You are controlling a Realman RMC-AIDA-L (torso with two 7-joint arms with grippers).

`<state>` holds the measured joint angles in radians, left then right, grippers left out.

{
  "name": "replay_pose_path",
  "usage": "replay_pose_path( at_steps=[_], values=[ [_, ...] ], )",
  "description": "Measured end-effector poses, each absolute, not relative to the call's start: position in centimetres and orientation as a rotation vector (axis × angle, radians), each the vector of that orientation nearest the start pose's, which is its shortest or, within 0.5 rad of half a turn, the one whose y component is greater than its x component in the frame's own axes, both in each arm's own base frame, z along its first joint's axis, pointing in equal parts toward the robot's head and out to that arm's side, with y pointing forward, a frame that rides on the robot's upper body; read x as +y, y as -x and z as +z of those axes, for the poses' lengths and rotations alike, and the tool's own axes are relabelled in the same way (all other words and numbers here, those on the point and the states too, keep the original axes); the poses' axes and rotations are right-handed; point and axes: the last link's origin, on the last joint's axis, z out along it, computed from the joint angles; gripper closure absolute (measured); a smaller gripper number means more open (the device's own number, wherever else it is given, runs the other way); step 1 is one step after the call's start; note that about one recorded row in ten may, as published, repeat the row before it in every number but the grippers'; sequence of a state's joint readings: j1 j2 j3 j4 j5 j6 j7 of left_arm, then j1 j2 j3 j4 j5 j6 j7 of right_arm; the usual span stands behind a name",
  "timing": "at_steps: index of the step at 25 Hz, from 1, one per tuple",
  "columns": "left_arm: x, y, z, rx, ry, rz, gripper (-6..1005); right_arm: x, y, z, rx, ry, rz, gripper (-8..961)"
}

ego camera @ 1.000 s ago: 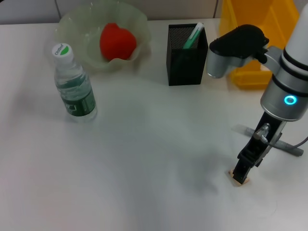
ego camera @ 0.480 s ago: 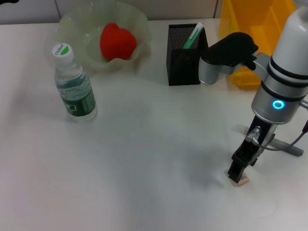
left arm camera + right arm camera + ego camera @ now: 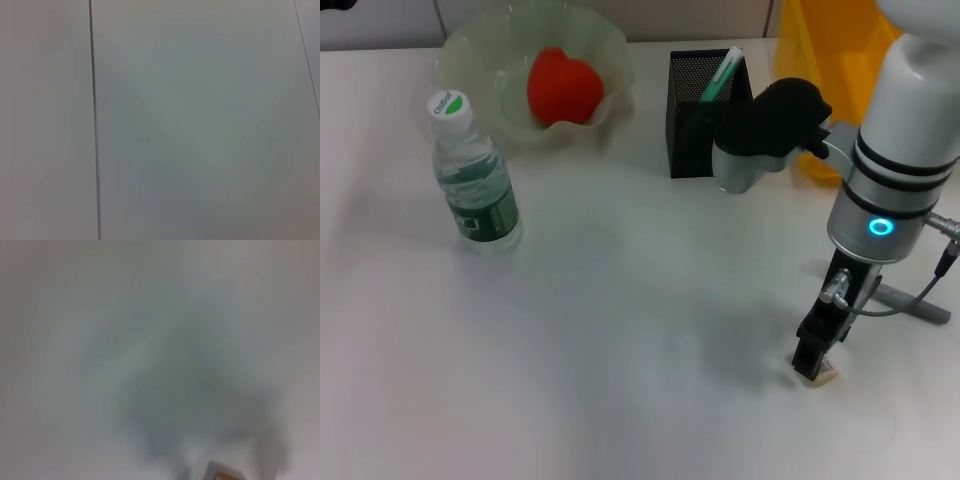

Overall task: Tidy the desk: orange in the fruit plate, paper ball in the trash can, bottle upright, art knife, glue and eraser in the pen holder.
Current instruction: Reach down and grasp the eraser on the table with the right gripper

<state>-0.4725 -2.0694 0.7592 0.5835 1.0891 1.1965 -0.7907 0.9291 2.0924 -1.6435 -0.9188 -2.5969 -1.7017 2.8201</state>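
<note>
1 arm is at work in the head view: the right gripper (image 3: 813,362) points down at the lower right of the frame, its tips set on the eraser (image 3: 821,375), which lies on the desk (image 3: 620,330). The fingers are still part open, not yet clamped on the block. At upper left the orange (image 3: 563,85) sits in the fruit plate (image 3: 470,50), and the bottle (image 3: 472,172) stands upright just below it. The pen holder (image 3: 695,110) stands at upper centre with a green item inside; the trash can (image 3: 830,40) fills the upper right. A grey tool (image 3: 910,300) lies at the right edge.

The left wrist view shows only a plain pale surface with a dark line.

The right wrist view is blurred; a corner of the eraser (image 3: 223,471) shows at the bottom edge.
</note>
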Motion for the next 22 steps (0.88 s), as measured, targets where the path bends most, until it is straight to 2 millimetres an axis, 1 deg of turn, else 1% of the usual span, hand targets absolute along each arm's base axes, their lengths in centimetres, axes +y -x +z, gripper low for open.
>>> replay_pose_path(
  at_steps=[11,22],
  values=[
    [38.99,26.87,8.32,-0.260,1.816,-0.904,213,33.86,-15.30,-6.57,1.082,2.594,-1.126,334],
    [38.95,26.90,8.41,-0.257,1.816,-0.903,213,33.79,-15.74,-6.84,1.123,2.583,-1.155,341]
  ],
)
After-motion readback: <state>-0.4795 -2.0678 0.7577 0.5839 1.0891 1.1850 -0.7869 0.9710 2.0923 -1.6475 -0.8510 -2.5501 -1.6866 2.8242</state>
